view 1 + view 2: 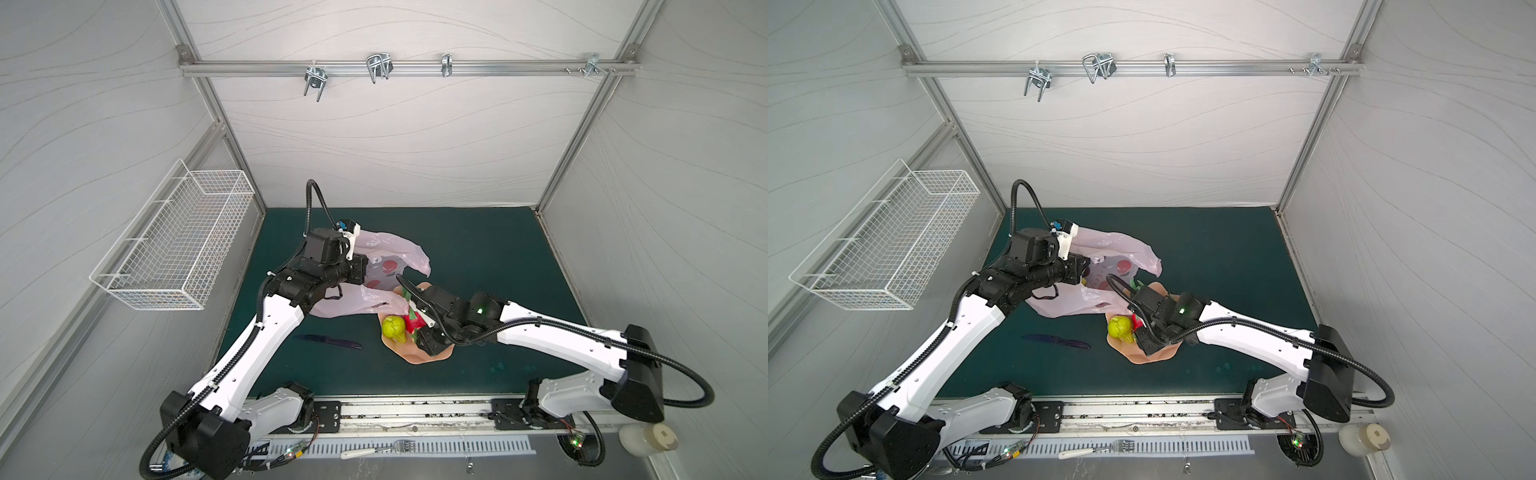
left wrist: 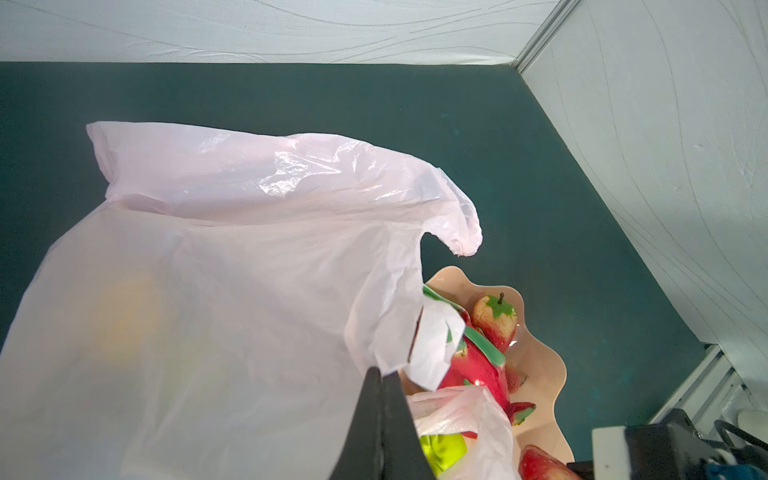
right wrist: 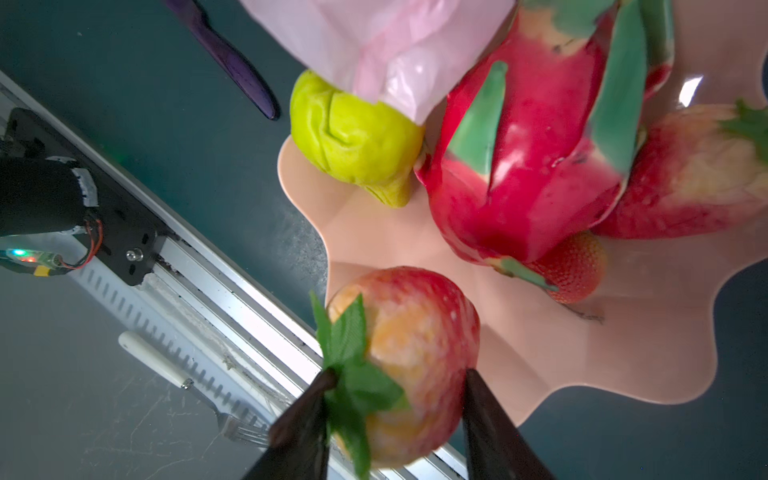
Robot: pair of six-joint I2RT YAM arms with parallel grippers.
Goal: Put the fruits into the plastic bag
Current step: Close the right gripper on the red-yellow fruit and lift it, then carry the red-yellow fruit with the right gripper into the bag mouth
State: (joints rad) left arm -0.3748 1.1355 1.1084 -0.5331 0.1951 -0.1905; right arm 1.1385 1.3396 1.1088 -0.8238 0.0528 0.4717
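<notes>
Plastic bag [image 1: 399, 249] [image 1: 1121, 245] [image 2: 249, 249] [image 3: 395, 41], pale pink and crinkled, is held up open over the dark green surface [image 1: 478, 257] against the far side of the peach scalloped bowl [image 1: 424, 358] [image 1: 1150, 358] [image 2: 540, 365] [image 3: 540, 332]. One loose lobe drapes over the bowl's rim. The left pincer [image 2: 380, 370] has its fingers pressed together on a fold of the bag's edge well above the surface. A faint yellow shape shows through the film, but what it is cannot be told. Inside the bowl, the dragon fruit [image 2: 478, 370] [image 3: 532, 166] fills the middle, pink-red with green scales. The knobbly green fruit [image 1: 394, 327] [image 1: 1120, 328] [image 3: 353, 141] sits at the bowl's rim on the side nearer the left arm, touching the dragon fruit and partly under the bag's lobe. The right pincer [image 3: 399, 374] is clamped on a strawberry [image 3: 415, 353] above the bowl's near rim, one finger on each side. That fruit is lifted off the bowl. A second strawberry [image 2: 494, 320] [image 3: 685, 178] leans against the dragon fruit on the bowl's far side. A small red fruit [image 2: 513, 378] [image 3: 573, 266] lies tucked under the dragon fruit. A purple knife [image 1: 328, 341] [image 1: 1057, 341] [image 3: 224, 54] lies flat on the surface apart from the bowl, toward the left arm.
</notes>
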